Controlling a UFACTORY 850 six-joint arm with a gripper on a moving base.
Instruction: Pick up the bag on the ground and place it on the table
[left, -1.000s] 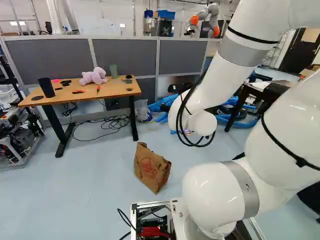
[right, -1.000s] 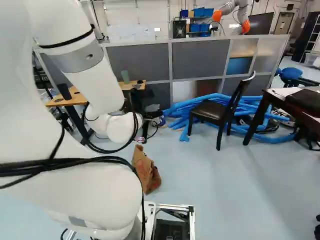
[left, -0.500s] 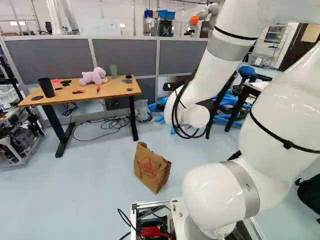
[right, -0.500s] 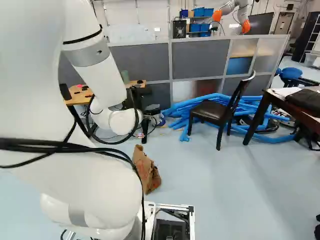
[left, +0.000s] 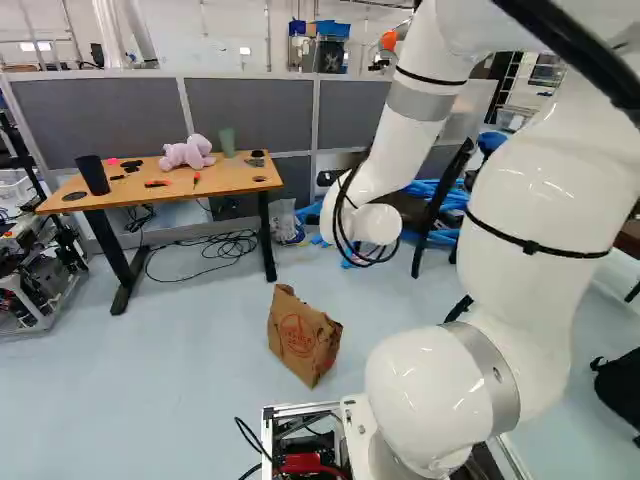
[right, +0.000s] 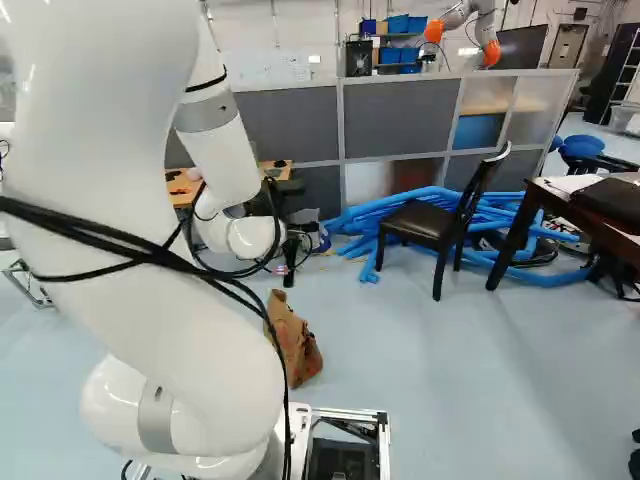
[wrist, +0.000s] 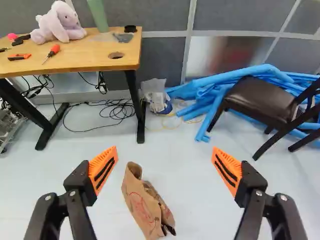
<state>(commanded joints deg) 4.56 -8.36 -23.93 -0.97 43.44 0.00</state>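
In the left base view only a dark edge of my gripper (left: 328, 178) shows beyond the white wrist; its fingers are hidden there. The wrist view has the gripper (wrist: 164, 150) wide open, nothing held between its orange pads. The brown paper bag (left: 303, 340) (wrist: 145, 205) stands crumpled on the floor, a little tilted, away from the fingers; seen along the gripper it falls between them, closer to one. Farther off is the wooden table (left: 230, 182) (wrist: 95, 56), beyond the bag. The arm partly covers this table (right: 183, 190) in the right base view.
On the table are a pink plush toy (wrist: 59, 24), a green cup (wrist: 98, 14), a black cup (left: 93, 175) and small tools. Cables (left: 225, 245) lie beneath it. A black chair (right: 430, 220) stands by blue tubes (right: 350, 215). Another robot (right: 470, 25) is behind the partition.
In the left base view, my arm has swung left and its wrist has moved toward the table side. The base, bag and table have stayed put.
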